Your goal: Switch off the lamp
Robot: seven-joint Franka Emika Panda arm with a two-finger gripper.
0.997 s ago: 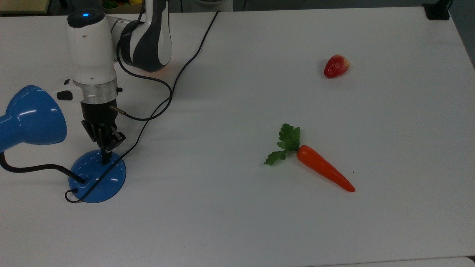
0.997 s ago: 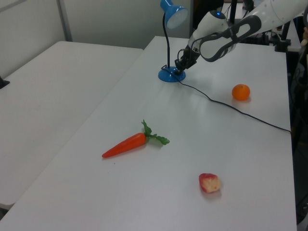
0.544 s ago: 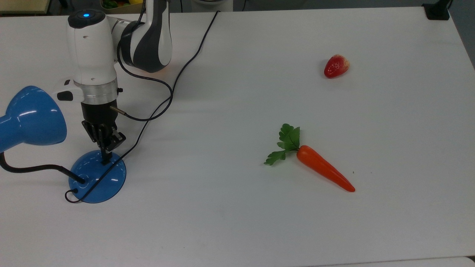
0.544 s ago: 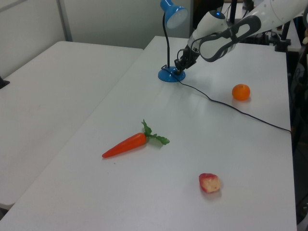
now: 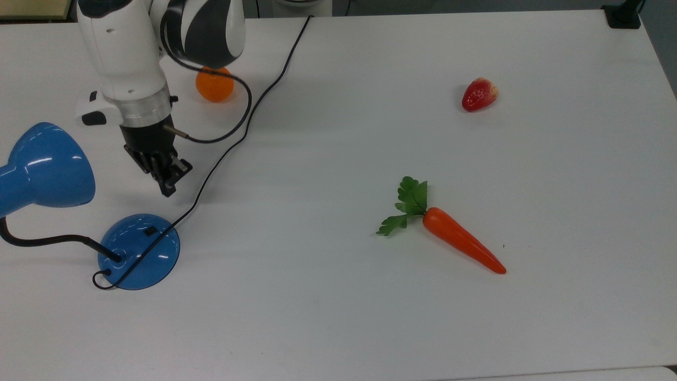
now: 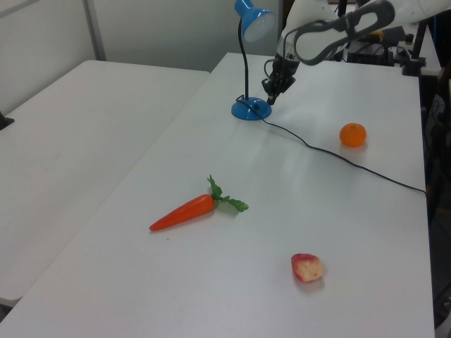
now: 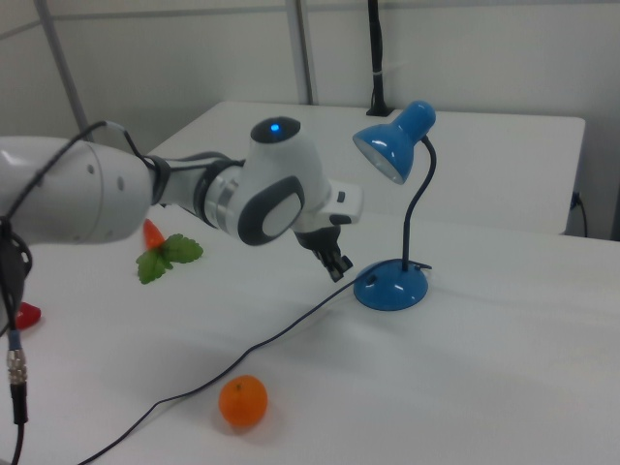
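The lamp is glossy blue, with its cone shade [image 5: 45, 164] at the top view's left edge, a black bendy neck [image 5: 47, 241] and a round base [image 5: 138, 253]. A small black switch [image 5: 150, 230] shows on top of the base. Its thin black cord [image 5: 254, 111] runs off toward the table's far edge. My gripper [image 5: 168, 189] hangs shut above the table, clear of the base and holding nothing. The left view shows the gripper [image 6: 270, 97] just above and to the right of the base [image 6: 251, 109]. From the right view, the gripper [image 7: 339, 268] is left of the base [image 7: 391, 288].
An orange [image 5: 214, 87] lies beside the arm, near the cord. A toy carrot [image 5: 460, 243] lies mid-table and a strawberry [image 5: 479, 94] lies at the far right of the top view. The white table [image 5: 338, 317] has wide open room in front.
My gripper has lifted off the lamp base's switch and drawn back toward the top view's top. The arm's move uncovered the orange. The lamp has not moved.
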